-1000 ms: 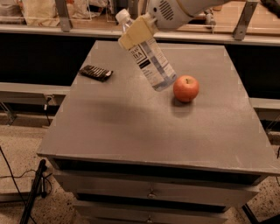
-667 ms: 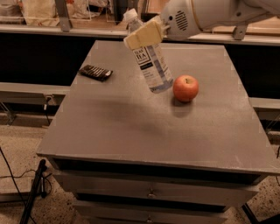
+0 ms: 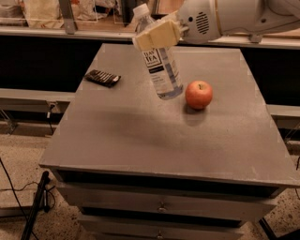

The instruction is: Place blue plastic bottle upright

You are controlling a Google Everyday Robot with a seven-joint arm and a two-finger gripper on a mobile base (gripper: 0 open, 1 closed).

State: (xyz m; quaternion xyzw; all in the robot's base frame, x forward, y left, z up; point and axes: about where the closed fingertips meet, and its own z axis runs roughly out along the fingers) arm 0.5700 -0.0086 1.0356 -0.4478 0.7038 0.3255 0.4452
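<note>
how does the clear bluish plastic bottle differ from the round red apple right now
The clear bluish plastic bottle is tall and see-through; the round red apple is squat and opaque. The bottle leans, gripped below its white cap by the gripper over the far part of the grey table; the apple sits free on the table. Both are over its far half.

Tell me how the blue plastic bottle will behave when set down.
The blue plastic bottle looks see-through with no liquid evident, so probably light. Tall, narrow and tilted in the gripper clamped below its cap over the table, it may tip if released leaning, then roll.
</note>
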